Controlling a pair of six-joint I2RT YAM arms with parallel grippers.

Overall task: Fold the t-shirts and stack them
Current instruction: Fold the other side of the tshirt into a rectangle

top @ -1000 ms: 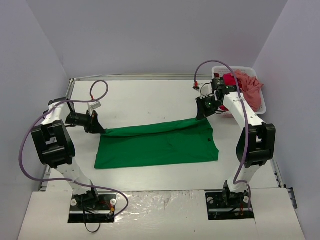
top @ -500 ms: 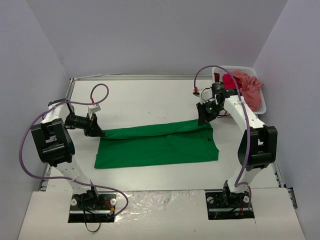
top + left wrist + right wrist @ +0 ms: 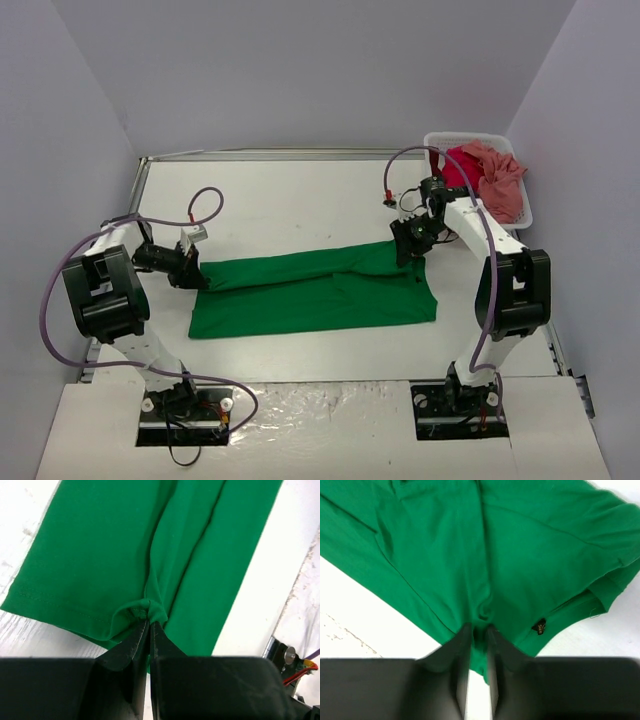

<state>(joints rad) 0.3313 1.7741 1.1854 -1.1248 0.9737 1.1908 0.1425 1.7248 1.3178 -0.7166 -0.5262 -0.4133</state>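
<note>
1. Green shirt lies on the table, its far edge doubled forward.
2. Left claw is pinched tight on the hem; right claw is nearly closed, with cloth nipped between.
3. Likely mid-fold; next, lay the edge flush and release.

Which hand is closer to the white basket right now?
Right. The right hand is on the green t-shirt's end near the basket; the left hand pinches the opposite end, far from it.
</note>
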